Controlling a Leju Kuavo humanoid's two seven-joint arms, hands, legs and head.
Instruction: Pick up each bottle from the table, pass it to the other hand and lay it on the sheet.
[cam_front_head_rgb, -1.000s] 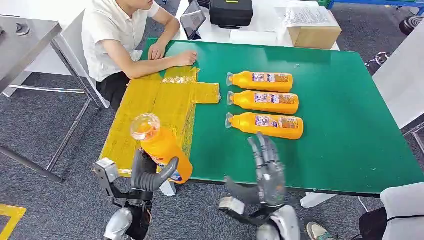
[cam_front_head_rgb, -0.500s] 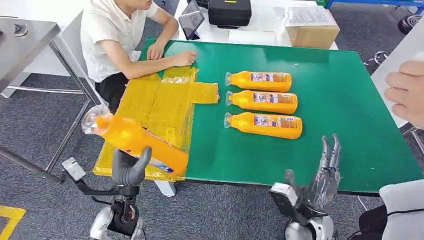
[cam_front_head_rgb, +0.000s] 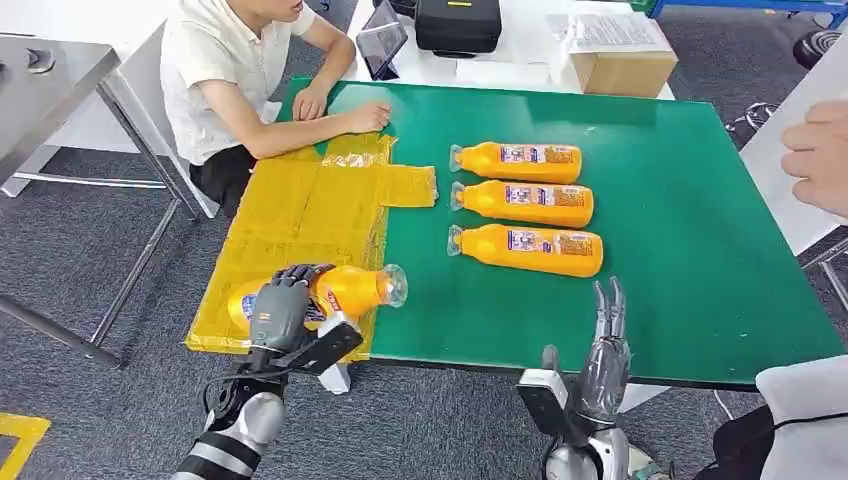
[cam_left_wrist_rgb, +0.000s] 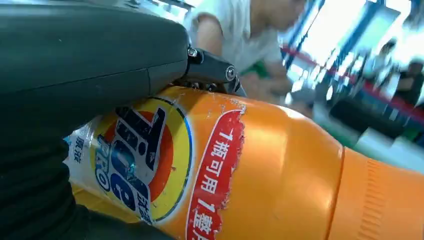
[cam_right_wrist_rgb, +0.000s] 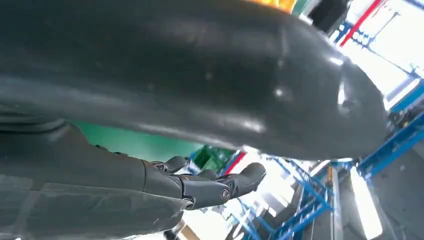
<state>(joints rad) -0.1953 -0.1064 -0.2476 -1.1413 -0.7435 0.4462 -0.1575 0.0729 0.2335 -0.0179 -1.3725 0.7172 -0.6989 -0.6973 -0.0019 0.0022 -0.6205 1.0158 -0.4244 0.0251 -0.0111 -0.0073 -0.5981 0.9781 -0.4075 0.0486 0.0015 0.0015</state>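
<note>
My left hand (cam_front_head_rgb: 278, 312) grips an orange bottle (cam_front_head_rgb: 352, 288) held on its side above the near edge of the yellow sheet (cam_front_head_rgb: 310, 215), clear cap pointing right over the green table (cam_front_head_rgb: 660, 230). The left wrist view shows that bottle's label (cam_left_wrist_rgb: 150, 160) close up, under my thumb. Three more orange bottles (cam_front_head_rgb: 520, 161) (cam_front_head_rgb: 525, 202) (cam_front_head_rgb: 530, 249) lie in a row on the table, caps to the left. My right hand (cam_front_head_rgb: 600, 355) hangs at the table's near edge, fingers straight and apart, holding nothing; its fingers (cam_right_wrist_rgb: 210, 185) look stretched out in the right wrist view.
A person in a white shirt (cam_front_head_rgb: 225, 70) sits at the far left, one hand (cam_front_head_rgb: 372, 116) resting on the sheet's far end. Another person's hand (cam_front_head_rgb: 820, 150) shows at the right edge. A cardboard box (cam_front_head_rgb: 622, 62) and black case (cam_front_head_rgb: 458, 24) stand beyond the table.
My left hand has swung the bottle down from a raised tilt to level above the sheet's near edge, cap now pointing right. My right hand has shifted right, then slightly back left, at the table edge.
</note>
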